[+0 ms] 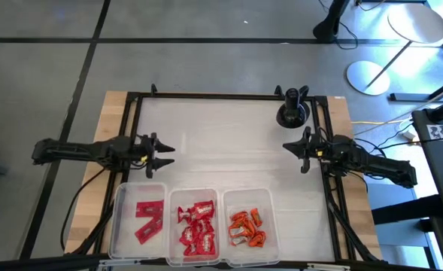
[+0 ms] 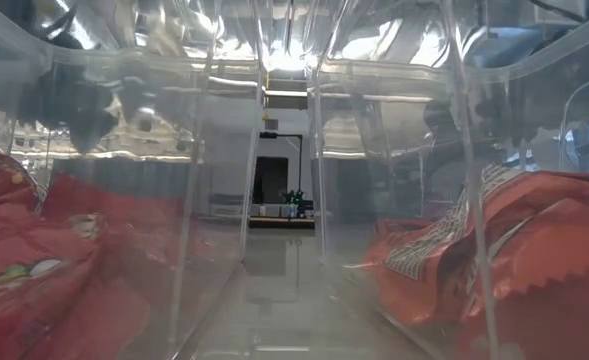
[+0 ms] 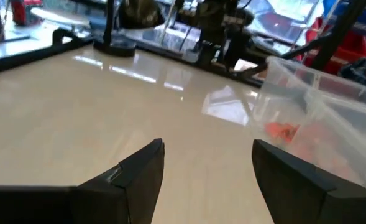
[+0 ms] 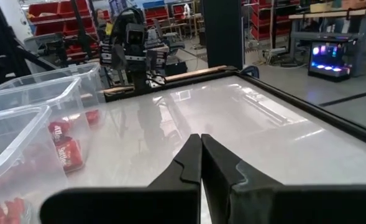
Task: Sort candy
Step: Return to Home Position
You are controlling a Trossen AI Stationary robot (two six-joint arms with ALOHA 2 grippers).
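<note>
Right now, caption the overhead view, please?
Red and orange candy in three clear plastic bins; left pincer open, right pincer shut.

Low view: clear bin walls [image 2: 214, 150] crowd the frame. Red candy [image 2: 34, 270] and a red-and-white wrapper [image 2: 534, 250] are smears behind plastic, cut off at either edge; which bin holds them, can't tell. Left wrist view: far bin [image 3: 319, 87] runs off the picture, orange pieces [image 3: 282, 130] blurred through its wall. Right wrist view: red packets [image 4: 64, 149] half hidden, white marks unreadable. High view: heaped middle packets [image 1: 196, 226] overlap, too small to count.
</note>
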